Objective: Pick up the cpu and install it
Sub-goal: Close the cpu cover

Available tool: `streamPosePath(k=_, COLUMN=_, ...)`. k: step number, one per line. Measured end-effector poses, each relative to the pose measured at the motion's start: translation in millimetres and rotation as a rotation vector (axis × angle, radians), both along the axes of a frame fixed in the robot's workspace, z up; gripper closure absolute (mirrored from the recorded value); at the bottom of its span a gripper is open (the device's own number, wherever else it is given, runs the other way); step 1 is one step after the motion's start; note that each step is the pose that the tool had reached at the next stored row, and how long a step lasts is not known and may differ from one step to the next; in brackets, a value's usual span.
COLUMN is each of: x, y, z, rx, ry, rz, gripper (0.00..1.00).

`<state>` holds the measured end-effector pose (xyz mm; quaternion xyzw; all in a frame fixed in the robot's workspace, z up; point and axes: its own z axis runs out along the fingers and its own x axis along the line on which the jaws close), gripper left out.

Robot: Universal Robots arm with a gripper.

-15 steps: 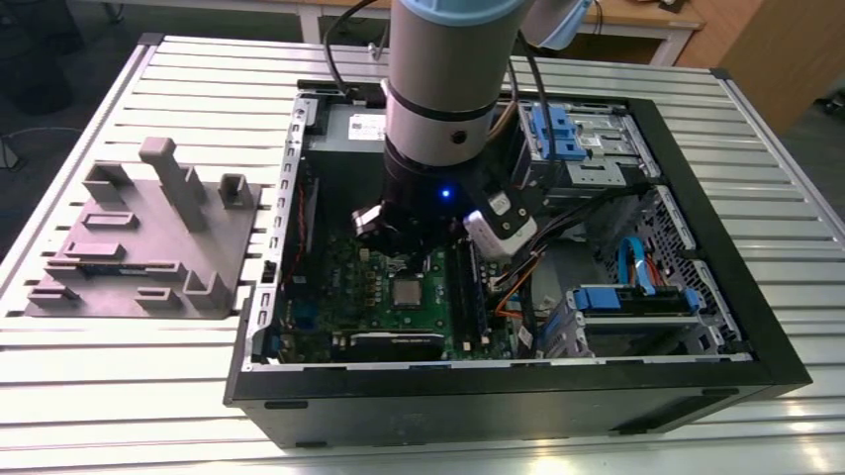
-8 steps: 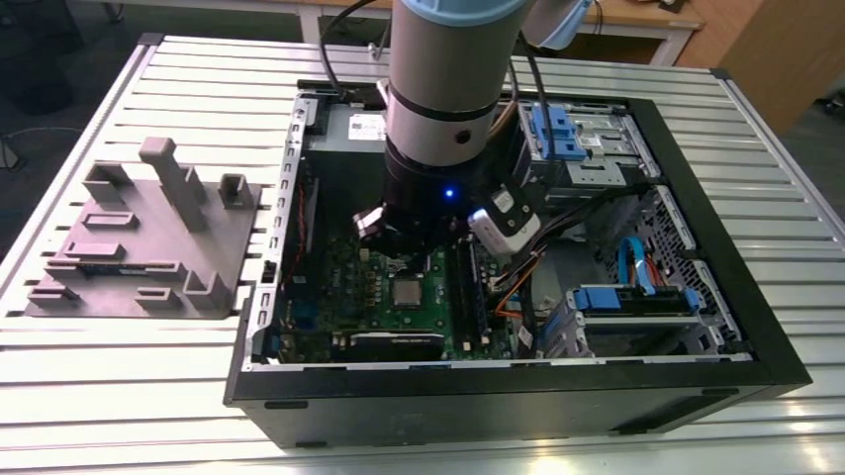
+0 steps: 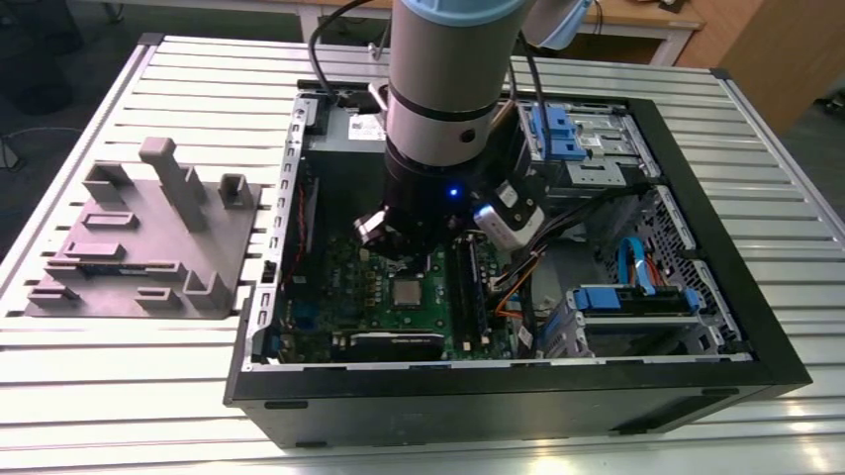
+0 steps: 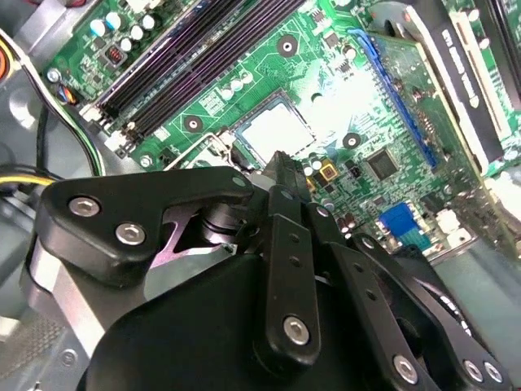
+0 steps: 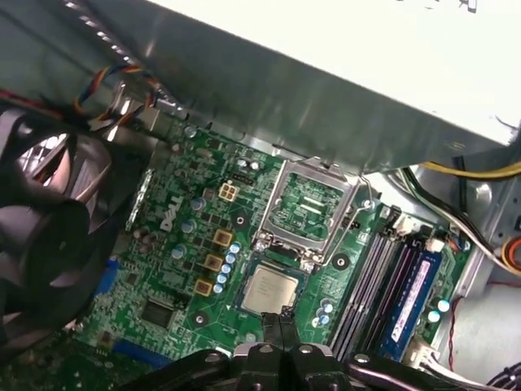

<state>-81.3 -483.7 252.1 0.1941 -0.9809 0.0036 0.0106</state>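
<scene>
My gripper (image 4: pixel 282 163) looked matt black, its screws (image 4: pixel 295 328) bright metal. The cpu (image 5: pixel 270 291) had a dull silvery metal top. The socket frame (image 5: pixel 321 171) shone, and the green motherboard (image 5: pixel 187 244) was glossy.

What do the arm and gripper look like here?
The arm is a thick silver-grey cylinder with a pale blue cap and a black wrist section carrying a small blue light. A black cable runs alongside. The gripper is black linkage bars with silver screws.
</scene>
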Motion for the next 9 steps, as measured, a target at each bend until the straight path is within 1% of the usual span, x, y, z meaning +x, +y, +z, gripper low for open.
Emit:
streamPosePath(k=2, x=0.0, y=0.0, z=0.0, rx=0.0000, ry=0.0000, rz=0.027, gripper=0.90)
streamPosePath(k=4, x=0.0, y=0.0, z=-0.1, rx=0.0001, ry=0.0000, rz=0.063, gripper=0.90)
streamPosePath(k=5, x=0.0, y=0.0, z=-0.1, rx=0.0000, ry=0.0000, rz=0.098, gripper=0.90)
streamPosePath(k=6, x=-0.1, y=0.0, z=-0.1, rx=0.0000, ry=0.0000, rz=0.106, gripper=0.90)
streamPosePath(k=9, x=-0.1, y=0.0, z=-0.1, rx=0.0000, ry=0.0000, rz=0.106, gripper=0.90)
